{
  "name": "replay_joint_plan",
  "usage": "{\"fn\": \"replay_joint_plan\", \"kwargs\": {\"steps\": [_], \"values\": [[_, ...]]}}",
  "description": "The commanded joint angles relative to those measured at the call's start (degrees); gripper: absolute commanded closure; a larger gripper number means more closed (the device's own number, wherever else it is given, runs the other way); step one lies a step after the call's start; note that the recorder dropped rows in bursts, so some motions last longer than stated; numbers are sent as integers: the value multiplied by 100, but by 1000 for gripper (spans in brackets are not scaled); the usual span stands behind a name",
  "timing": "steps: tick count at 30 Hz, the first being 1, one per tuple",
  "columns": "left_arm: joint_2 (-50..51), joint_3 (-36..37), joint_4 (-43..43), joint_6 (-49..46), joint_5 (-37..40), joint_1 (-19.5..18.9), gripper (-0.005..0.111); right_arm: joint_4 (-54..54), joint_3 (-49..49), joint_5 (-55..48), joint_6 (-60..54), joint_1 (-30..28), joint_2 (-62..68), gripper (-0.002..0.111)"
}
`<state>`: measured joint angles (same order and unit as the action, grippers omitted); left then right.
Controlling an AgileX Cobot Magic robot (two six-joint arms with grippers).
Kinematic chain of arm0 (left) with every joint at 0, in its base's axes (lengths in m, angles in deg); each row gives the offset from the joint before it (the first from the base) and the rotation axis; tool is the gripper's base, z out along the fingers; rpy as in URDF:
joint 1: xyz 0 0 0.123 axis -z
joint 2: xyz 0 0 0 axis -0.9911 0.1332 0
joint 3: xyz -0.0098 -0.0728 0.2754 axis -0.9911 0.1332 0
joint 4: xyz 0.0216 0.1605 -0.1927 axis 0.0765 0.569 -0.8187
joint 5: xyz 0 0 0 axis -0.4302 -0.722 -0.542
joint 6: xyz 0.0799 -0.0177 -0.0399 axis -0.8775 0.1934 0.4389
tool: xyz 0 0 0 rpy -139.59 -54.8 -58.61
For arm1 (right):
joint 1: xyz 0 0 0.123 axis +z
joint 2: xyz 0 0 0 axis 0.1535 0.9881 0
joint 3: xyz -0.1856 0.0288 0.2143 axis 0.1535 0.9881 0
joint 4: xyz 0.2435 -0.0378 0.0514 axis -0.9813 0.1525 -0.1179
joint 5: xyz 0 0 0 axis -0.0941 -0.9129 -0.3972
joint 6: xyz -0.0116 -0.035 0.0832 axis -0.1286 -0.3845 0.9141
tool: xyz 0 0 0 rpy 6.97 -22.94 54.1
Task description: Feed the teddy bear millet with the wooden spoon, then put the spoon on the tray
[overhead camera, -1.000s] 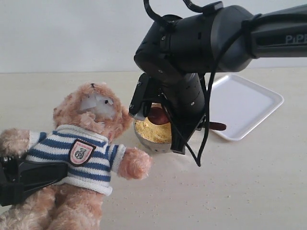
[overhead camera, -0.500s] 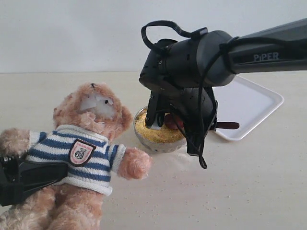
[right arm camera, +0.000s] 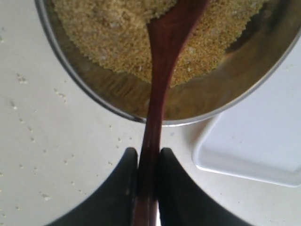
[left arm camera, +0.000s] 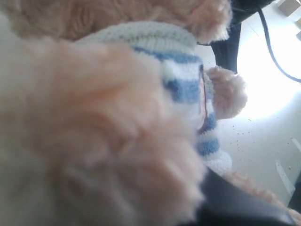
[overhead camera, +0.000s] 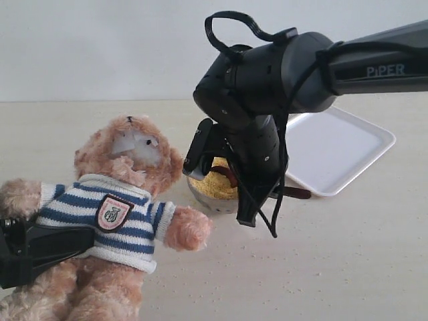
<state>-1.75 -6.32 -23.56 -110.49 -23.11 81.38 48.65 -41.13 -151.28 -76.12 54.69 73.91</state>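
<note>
Black right tool [right arm camera: 147,159] clamped on the handle of the wooden spoon [right arm camera: 162,70], spoon head laid on the millet [right arm camera: 103,33] in a steel bowl [right arm camera: 94,89], tray [right arm camera: 254,146] set just beside on the bench [overhead camera: 334,267], teddy bear [overhead camera: 127,180] propped near, left tool [overhead camera: 47,247] laid across its belly, opening not discernible.
</note>
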Motion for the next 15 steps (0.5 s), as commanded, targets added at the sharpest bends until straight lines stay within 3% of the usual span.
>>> {"fn": "replay_joint_plan", "kwargs": {"steps": [1,15], "values": [[-10,6,-76,-38,102,-6,102,-18,-134,-124,-50,-27,-172,108],[-10,6,-76,-38,102,-6,102,-1048,-418,-522,-381,-348,-388,108]]}}
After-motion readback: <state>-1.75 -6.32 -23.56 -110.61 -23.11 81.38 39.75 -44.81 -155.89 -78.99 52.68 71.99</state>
